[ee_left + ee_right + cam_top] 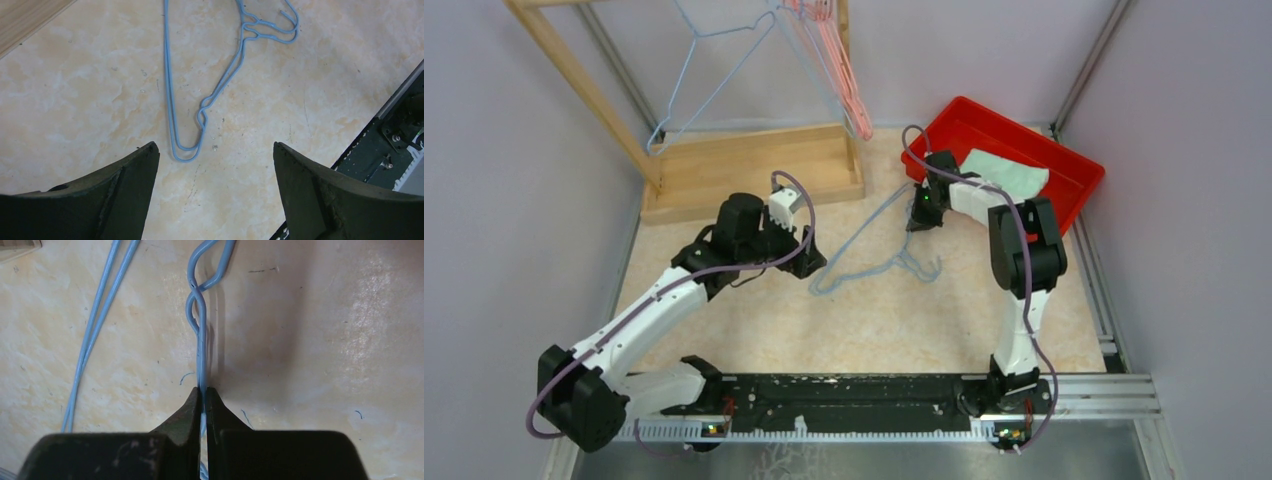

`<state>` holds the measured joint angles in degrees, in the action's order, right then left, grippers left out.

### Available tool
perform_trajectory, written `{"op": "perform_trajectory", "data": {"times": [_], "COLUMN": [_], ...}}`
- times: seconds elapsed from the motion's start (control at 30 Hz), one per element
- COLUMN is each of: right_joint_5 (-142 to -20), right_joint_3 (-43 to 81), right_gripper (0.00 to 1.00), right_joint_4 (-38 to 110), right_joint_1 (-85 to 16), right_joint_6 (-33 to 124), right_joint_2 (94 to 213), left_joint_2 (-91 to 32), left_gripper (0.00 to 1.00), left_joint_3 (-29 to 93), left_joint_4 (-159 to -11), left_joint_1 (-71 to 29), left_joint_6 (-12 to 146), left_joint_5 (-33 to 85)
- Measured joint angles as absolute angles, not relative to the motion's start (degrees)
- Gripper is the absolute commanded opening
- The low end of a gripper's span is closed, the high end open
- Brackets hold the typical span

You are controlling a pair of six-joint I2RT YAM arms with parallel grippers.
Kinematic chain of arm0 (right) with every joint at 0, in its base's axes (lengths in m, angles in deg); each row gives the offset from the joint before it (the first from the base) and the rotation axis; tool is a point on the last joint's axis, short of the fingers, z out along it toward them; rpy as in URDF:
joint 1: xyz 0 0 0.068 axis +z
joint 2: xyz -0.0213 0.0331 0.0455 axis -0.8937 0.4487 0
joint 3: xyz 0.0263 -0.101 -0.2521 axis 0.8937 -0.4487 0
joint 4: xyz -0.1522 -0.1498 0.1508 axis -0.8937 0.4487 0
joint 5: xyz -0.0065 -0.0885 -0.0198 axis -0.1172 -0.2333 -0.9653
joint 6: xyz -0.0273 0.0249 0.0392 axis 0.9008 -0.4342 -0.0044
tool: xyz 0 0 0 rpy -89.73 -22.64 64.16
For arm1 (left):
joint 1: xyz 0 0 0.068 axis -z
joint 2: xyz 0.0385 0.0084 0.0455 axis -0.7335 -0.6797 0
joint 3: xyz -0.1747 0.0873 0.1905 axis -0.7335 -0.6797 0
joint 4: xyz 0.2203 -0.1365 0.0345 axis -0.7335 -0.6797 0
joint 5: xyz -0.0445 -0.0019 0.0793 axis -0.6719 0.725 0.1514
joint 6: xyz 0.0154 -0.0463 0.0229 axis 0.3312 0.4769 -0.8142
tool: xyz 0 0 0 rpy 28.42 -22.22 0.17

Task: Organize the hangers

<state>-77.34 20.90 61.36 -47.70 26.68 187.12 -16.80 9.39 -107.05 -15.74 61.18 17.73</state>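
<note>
The right fingers (196, 412) are pressed together on a wire of the blue hangers (201, 345). They pinch it just short of a wavy notch in the wire near one corner. In my top view that grip sits at the end of the pair nearest the red bin (1064, 160), which holds a pale green cloth (1009, 172). I cannot tell whether the pinched end is raised off the surface.

The blue hangers lie on the counter (844, 330) between my two arms. One rests on the other, so their wires run doubled and their two hooks sit side by side.

The left fingers (125, 200) are spread wide and grip nothing. In the left wrist view, a rounded corner of the blue hangers lies just ahead of the gap between them, apart from both tips. These fingers are well above the counter.

At the far side of the counter stands a wooden rack (754, 170). At least two hung blue hangers are on it, and a bunch of pink hangers (839, 80) is just to the right of them, closer to the red bin.
</note>
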Motion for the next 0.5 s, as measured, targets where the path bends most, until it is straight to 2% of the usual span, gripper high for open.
{"op": "perform_trajectory", "data": {"times": [0.5], "right_joint_5": [-76.0], "right_joint_3": [19.1], "right_gripper": [0.00], "right_joint_4": [66.4], "right_joint_1": [-47.5], "right_joint_6": [25.0], "right_joint_2": [173.7], "left_joint_2": [-24.1], "left_gripper": [0.87], "left_joint_3": [9.9], "left_joint_4": [-102.3], "left_joint_1": [-4.0], "left_joint_6": [57.8], "left_joint_5": [22.2]}}
